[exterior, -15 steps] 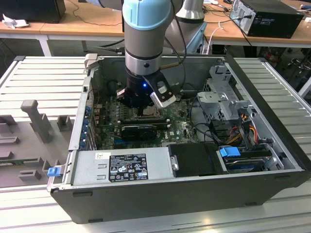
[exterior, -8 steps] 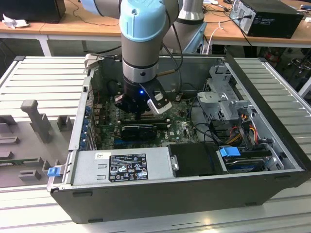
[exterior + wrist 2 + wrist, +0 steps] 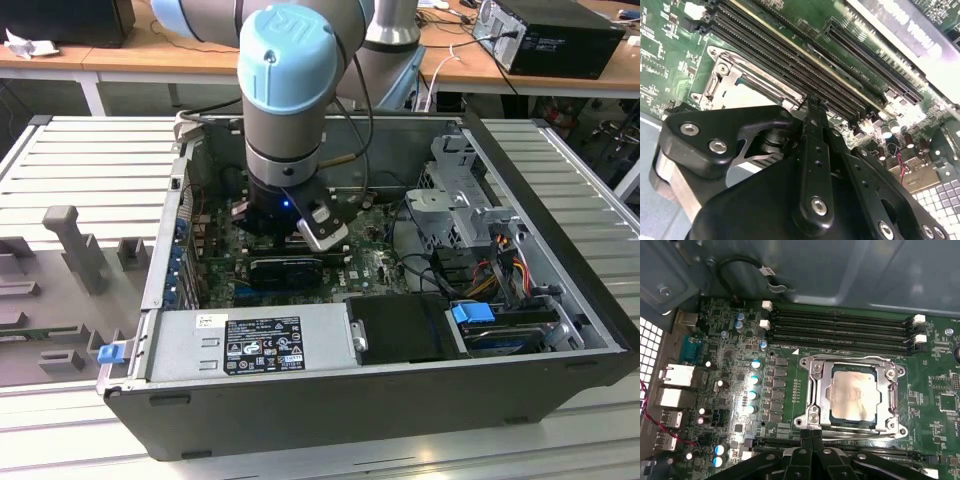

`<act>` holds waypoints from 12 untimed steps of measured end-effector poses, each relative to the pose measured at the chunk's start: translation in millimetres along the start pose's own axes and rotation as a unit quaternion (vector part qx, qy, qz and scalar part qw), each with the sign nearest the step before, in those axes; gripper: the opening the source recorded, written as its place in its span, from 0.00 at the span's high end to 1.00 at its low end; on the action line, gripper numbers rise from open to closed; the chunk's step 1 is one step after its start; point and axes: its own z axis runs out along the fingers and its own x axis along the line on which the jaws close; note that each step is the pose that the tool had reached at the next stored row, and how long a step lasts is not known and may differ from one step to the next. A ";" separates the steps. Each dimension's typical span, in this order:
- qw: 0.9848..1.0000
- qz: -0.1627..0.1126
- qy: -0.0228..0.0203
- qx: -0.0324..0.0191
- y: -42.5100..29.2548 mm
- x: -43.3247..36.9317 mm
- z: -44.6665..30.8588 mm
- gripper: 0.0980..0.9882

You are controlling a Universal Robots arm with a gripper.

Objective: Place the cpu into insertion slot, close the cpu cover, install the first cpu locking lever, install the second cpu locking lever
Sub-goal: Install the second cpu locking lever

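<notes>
First wrist view puts the cpu (image 3: 852, 395) already seated in the slot (image 3: 816, 399), with the cover (image 3: 892, 390) lying flat around it, its window framing the silver top. So placing and cover-closing look done; the step in hand is judged to be the levers. Thin wire levers run along the frame edges, but whether either is hooked under its catch is hard to tell.

Gripper (image 3: 811, 432) sits just off the near edge of the socket, fingers pressed together to a narrow tip, holding nothing. The tip is right at the frame's near rim, maybe touching the lever or bracket there; contact is unclear. Second wrist view shows the same closed fingertips (image 3: 812, 107) over the socket edge, memory slots (image 3: 805, 60) just beyond.

Next move would call for a careful push with that closed tip: catch a lever end, press down, swing it sideways under its hook without slipping onto the board (image 3: 730, 365).

Exterior view: gripper (image 3: 290, 225) down inside the open case (image 3: 330, 400).
</notes>
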 end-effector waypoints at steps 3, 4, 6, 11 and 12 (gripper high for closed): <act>1.000 0.000 -0.001 -0.010 -4.2 0.5 0.9 0.99; 1.000 0.000 -0.001 -0.012 -5.4 0.6 1.4 0.99; 1.000 0.000 -0.002 -0.022 -8.2 1.2 3.2 0.99; 0.999 0.000 -0.003 -0.034 -9.9 4.2 8.1 0.99; 0.999 0.000 -0.003 -0.036 -10.0 5.0 8.6 0.99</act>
